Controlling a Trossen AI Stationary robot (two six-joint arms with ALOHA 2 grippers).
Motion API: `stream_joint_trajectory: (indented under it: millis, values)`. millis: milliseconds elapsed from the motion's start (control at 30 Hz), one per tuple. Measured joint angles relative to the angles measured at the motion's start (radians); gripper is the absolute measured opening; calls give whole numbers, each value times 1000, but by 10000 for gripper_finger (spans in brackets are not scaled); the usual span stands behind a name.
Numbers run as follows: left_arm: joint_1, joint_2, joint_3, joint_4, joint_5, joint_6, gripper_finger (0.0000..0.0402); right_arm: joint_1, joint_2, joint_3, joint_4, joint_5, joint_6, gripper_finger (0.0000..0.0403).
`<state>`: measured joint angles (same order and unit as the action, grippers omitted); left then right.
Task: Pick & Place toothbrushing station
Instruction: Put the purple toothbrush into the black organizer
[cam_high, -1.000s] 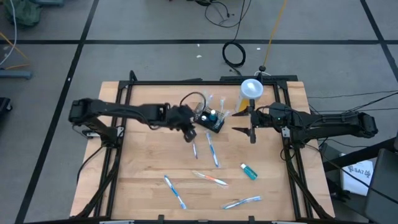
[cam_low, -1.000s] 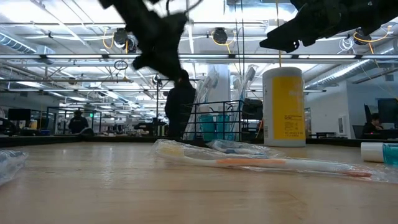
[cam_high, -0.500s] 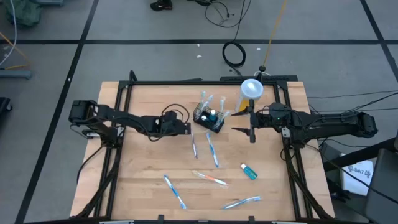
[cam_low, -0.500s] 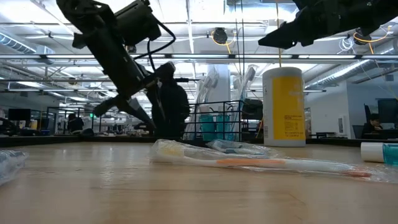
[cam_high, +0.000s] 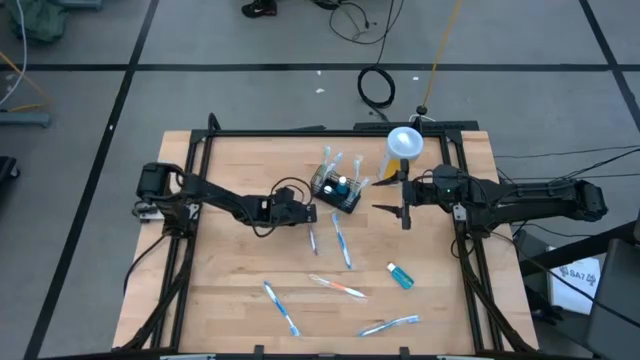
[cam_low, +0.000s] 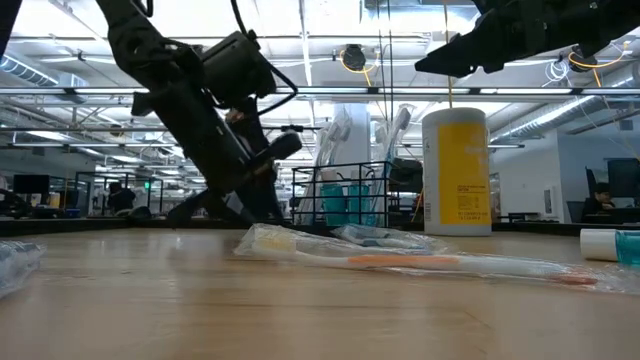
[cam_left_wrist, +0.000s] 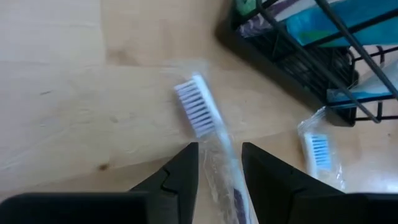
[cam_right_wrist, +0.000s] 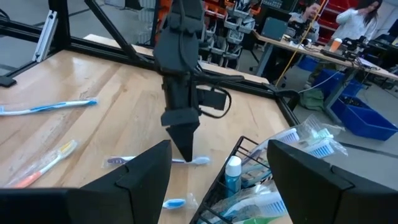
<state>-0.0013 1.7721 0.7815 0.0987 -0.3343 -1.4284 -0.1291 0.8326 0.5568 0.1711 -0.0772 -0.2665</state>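
Since the earlier frame, left tool (cam_left_wrist: 219, 163) has dropped to the desk (cam_high: 230, 290), fingers straddling a wrapped toothbrush (cam_left_wrist: 202, 121) beside the basket (cam_high: 336, 191), apparently to pick it up. Right tool (cam_high: 388, 209) hovers spread wide, waiting near the yellow cup (cam_high: 403, 150).

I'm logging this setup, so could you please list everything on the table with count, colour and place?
basket: 1, black wire, back centre, holding toothbrushes and a small tube
cup: 1, yellow with white lid, right of the basket
toothbrushes: 5 loose, wrapped, mostly blue and white, one orange, centre to front
tube: 1, teal with white cap, front right
table: 1, light wood
left gripper: open, straddling a toothbrush by the basket
right gripper: open, raised right of the basket
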Motion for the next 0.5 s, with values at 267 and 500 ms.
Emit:
stream_joint_trajectory:
  millis: [267,500]
  values:
    - [26,33,3,8,3,65,124,0,0,0,-3,0,-3,256]
    - [29,34,2,-3,6,171,33,0,0,0,-3,-1,-10,256]
